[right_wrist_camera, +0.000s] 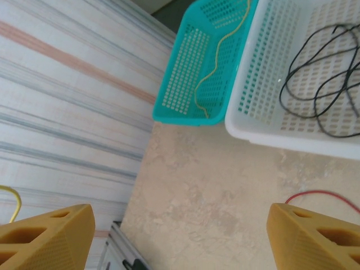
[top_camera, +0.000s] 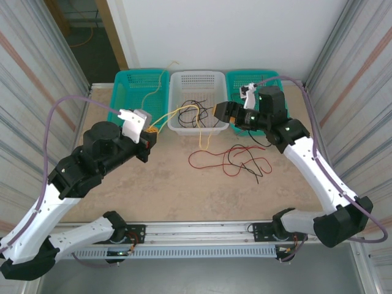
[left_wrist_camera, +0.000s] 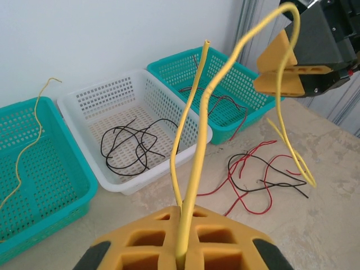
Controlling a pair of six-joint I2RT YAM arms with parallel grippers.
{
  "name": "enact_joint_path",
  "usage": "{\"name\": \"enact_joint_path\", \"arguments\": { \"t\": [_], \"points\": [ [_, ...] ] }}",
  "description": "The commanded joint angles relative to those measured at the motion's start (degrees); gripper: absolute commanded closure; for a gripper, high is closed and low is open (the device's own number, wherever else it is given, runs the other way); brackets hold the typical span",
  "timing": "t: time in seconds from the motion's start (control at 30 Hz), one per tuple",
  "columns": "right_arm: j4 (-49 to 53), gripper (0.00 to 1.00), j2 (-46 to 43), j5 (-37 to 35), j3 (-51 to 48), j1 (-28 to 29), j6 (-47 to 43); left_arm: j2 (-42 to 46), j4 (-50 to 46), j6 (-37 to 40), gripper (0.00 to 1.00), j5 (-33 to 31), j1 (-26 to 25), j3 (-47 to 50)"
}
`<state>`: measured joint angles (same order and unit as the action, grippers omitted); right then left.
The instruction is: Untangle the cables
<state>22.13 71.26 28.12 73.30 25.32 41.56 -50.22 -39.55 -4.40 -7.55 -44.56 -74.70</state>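
My left gripper (top_camera: 150, 136) (left_wrist_camera: 183, 212) is shut on a yellow cable (top_camera: 177, 112) (left_wrist_camera: 198, 157), held above the table in front of the white basket (top_camera: 176, 125). The cable arches up and right, and its loose end hangs down beside my right gripper (top_camera: 219, 114) (right_wrist_camera: 180, 225). That gripper stands wide open with nothing between its fingers (left_wrist_camera: 284, 73). A tangle of red and black cables (top_camera: 239, 160) (left_wrist_camera: 256, 174) lies on the table. A black cable (left_wrist_camera: 132, 146) (right_wrist_camera: 320, 84) lies in the white basket.
A teal basket (top_camera: 125, 92) at the back left holds another yellow cable (left_wrist_camera: 22, 152) (right_wrist_camera: 216, 70). A second teal basket (left_wrist_camera: 247, 121) at the back right holds red and black wires. Corrugated walls close in both sides.
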Motion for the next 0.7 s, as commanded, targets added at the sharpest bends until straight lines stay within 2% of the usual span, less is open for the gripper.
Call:
{"name": "enact_joint_path", "arguments": {
  "t": [0.0,0.3,0.33,0.37,0.47,0.6,0.67],
  "points": [
    [-2.85,0.22,-0.64,-0.12,-0.70,1.99,3.02,0.81,2.78,0.80,1.00,-0.01,0.37,-0.98],
    [-4.31,0.33,1.16,-0.41,-3.37,4.99,6.02,1.18,4.04,1.23,1.00,-0.92,0.43,-0.82],
    [-4.45,0.41,1.05,-0.64,-3.48,5.07,6.16,1.37,4.13,1.24,1.00,-1.13,0.39,-0.73],
    [-4.48,0.54,0.93,-0.83,-3.60,5.04,6.25,1.53,4.34,1.24,1.00,-1.37,0.41,-0.58],
    [-4.57,0.77,0.70,-1.54,-3.45,4.45,6.72,2.16,4.65,1.16,1.00,-1.93,0.36,0.05],
    [-5.82,0.99,0.57,-0.58,-3.36,3.25,8.18,2.90,4.66,1.07,1.00,-3.05,0.38,0.84],
    [-5.23,1.00,0.28,-1.48,-3.16,2.43,8.48,3.65,4.66,1.23,1.00,-4.58,0.41,1.45]
  ]
}}
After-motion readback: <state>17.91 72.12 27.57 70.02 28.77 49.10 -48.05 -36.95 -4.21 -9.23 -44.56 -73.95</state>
